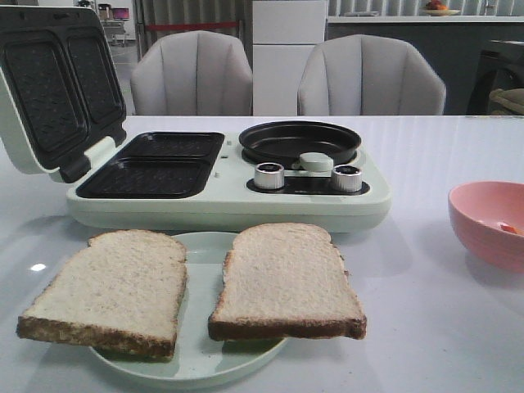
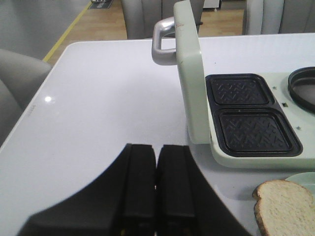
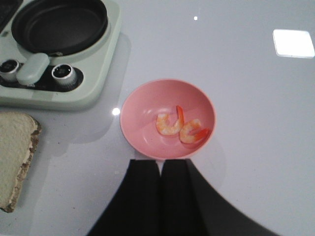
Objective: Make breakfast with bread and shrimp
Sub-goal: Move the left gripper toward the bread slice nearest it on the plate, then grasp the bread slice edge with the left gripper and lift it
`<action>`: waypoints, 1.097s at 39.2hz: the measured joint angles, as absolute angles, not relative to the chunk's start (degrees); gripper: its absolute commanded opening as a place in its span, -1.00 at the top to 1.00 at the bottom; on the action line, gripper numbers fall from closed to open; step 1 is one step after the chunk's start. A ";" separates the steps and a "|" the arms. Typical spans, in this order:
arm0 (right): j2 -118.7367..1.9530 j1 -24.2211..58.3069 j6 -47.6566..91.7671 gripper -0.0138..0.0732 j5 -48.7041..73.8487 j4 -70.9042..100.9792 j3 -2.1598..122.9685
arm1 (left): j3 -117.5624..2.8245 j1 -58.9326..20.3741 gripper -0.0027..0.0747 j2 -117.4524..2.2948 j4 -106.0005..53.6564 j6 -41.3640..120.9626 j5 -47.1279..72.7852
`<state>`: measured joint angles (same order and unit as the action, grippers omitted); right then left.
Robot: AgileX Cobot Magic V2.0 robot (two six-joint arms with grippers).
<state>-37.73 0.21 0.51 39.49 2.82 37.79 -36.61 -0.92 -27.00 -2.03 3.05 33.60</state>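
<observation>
Two bread slices (image 1: pixel 110 291) (image 1: pixel 285 282) lie side by side on a pale green plate (image 1: pixel 201 360) at the table's (image 1: pixel 426 327) near edge. Two shrimp (image 3: pixel 169 124) (image 3: pixel 193 131) sit in a pink bowl (image 3: pixel 142 132) near the right edge. The left pincer (image 2: pixel 156 184) and right pincer (image 3: pixel 160 189) are both closed and empty.
</observation>
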 measured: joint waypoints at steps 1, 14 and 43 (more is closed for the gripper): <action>-38.43 0.21 0.51 0.33 39.49 2.82 37.79 | -36.48 -0.92 0.55 -27.45 -2.03 3.05 33.60; -41.33 0.21 0.51 -0.55 39.57 2.82 37.79 | -36.48 -1.44 -0.79 -31.77 -2.12 3.23 33.60; -41.33 0.21 0.51 -0.55 39.94 2.82 37.79 | -27.84 -53.60 -0.52 -56.61 40.49 -6.60 34.06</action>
<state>-41.33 0.21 0.51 39.94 2.82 37.79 -27.84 -53.60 -56.61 40.49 -6.60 34.06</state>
